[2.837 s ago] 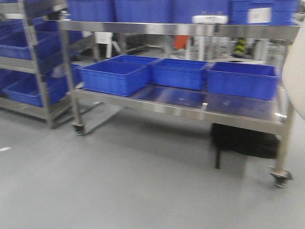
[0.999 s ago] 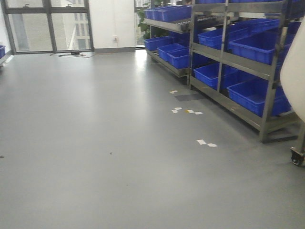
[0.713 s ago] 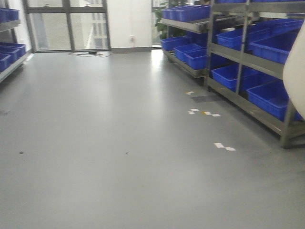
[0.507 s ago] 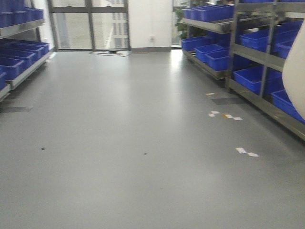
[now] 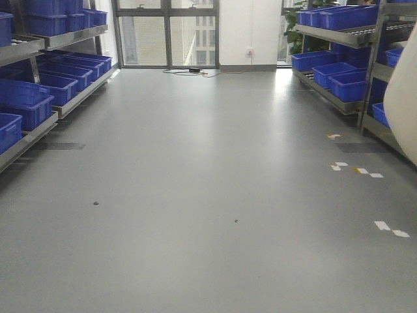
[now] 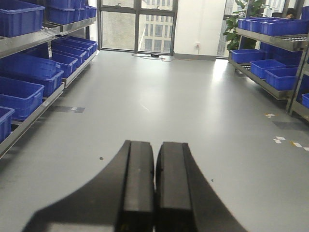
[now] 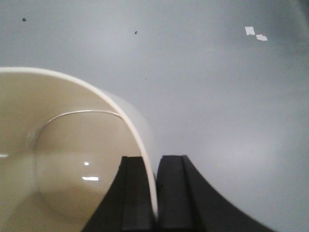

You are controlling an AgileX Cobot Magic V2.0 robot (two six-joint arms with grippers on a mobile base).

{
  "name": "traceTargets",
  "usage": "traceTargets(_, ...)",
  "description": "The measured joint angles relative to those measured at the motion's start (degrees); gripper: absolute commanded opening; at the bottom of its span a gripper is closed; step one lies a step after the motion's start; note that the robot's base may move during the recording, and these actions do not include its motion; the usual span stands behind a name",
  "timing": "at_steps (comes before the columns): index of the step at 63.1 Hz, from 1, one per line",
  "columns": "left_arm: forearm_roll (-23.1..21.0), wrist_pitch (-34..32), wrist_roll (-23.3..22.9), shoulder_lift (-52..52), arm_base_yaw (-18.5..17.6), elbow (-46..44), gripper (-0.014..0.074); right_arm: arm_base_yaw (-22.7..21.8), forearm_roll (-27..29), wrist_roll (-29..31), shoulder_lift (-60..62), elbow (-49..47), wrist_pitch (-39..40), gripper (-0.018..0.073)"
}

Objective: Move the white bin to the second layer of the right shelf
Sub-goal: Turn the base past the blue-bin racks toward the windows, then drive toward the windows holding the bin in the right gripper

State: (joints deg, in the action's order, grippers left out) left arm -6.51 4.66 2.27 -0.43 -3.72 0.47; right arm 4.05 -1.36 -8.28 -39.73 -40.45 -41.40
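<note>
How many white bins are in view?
1. The white bin is pinched at its rim by the right end effector; its wall shows at the front view's right edge. Others could hide behind blue crates.

Glossy grey floor [image 5: 195, 195] runs between racks [image 5: 73, 37] of blue crates [image 5: 26, 104] (windows [image 5: 166, 32] beyond).

- The grey floor [image 5: 195, 195] is smooth and glossy, with window light shining off it at the far end.
- White tape scraps [image 5: 391, 229] lie on the floor to the right, and small dark specks [image 5: 96, 203] to the left.
- A cable [image 5: 189, 70] lies on the floor by the far wall.
- The left shelf [image 5: 39, 127], a steel rack, carries blue crates [image 5: 26, 104] on each level.
- The right shelf [image 5: 339, 36] has sloping rails, with a row of crates [image 5: 335, 16] on top and others on the level below.
</note>
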Motion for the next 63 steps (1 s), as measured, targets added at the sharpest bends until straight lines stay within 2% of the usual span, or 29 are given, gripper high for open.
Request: traceTargets(63,0.0,0.0,0.0,0.0,0.0,0.0,0.0085,0.0,0.0,0.0,0.0,0.0,0.0,0.0053)
